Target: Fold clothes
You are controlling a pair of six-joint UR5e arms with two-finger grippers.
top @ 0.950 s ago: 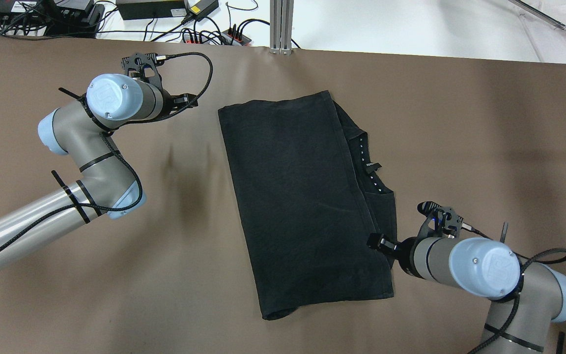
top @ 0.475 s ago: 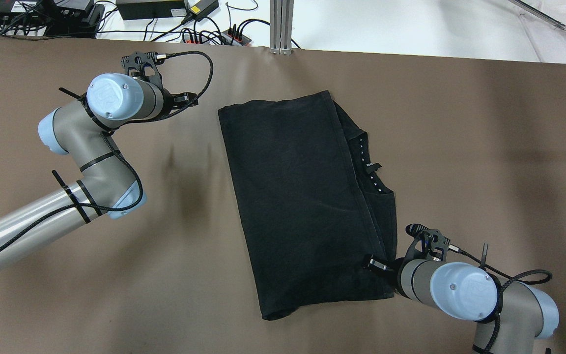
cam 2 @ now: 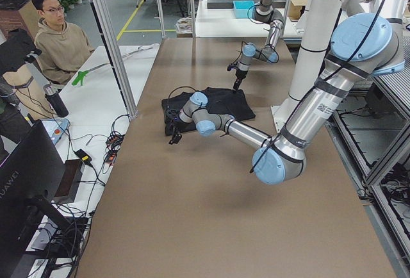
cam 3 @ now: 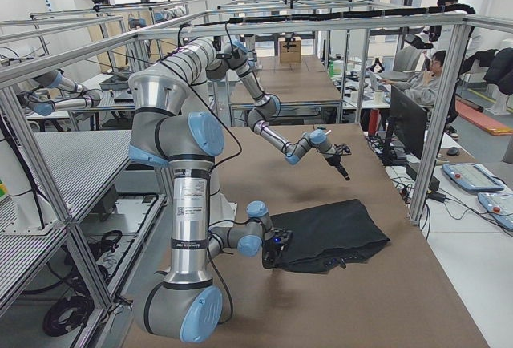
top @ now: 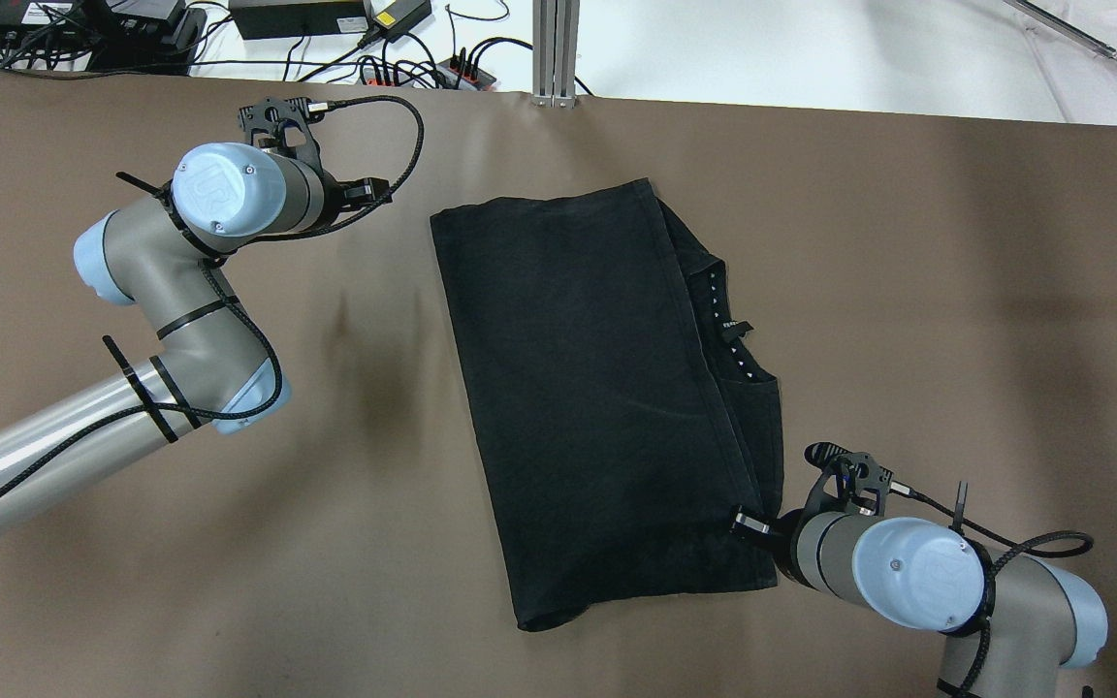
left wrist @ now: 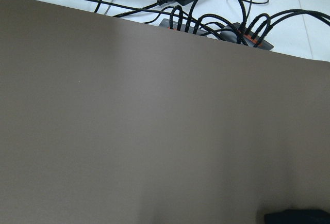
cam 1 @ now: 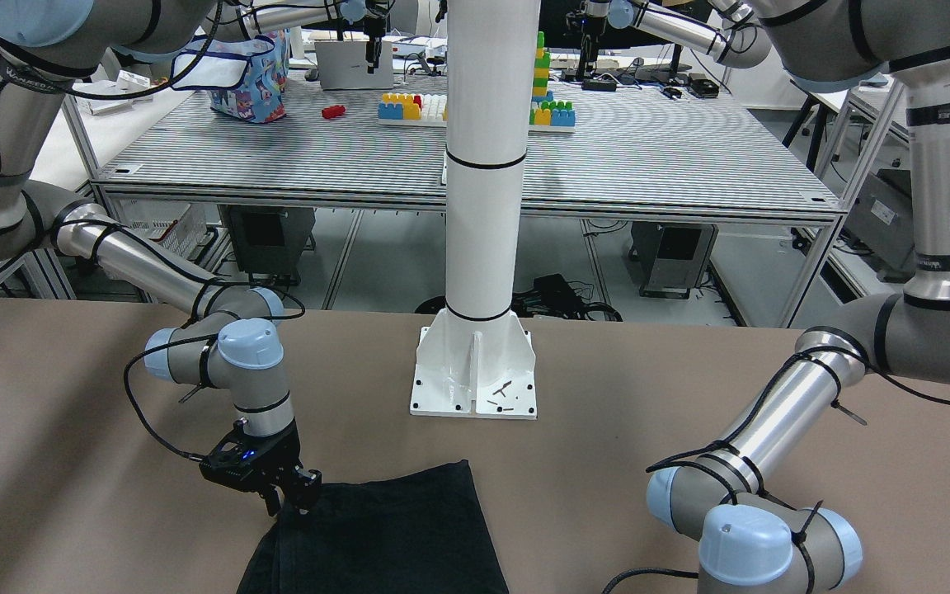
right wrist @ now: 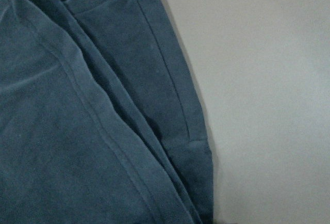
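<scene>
At the partly folded clothes' [top: 597,388] edge the right gripper [cam 1: 289,502] is set, the left gripper [cam 3: 343,169] well apart; jaw states cannot be told, further folds judged pending.

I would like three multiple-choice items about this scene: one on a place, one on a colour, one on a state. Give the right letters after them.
1. Where is the right gripper?
A) at the cloth's right edge, near its near corner
B) over the cloth's middle
C) far away from the cloth

2. What colour is the cloth?
A) white
B) black
C) red

3. How does the cloth lie?
A) hanging in the air
B) bunched into a ball
C) flat on the table, with layers showing at its right edge

Answers:
1 A: the overhead view shows the gripper's tip at that edge.
2 B: the cloth is dark in every view.
3 C: it lies spread out, with hems stacked along one side.
</scene>
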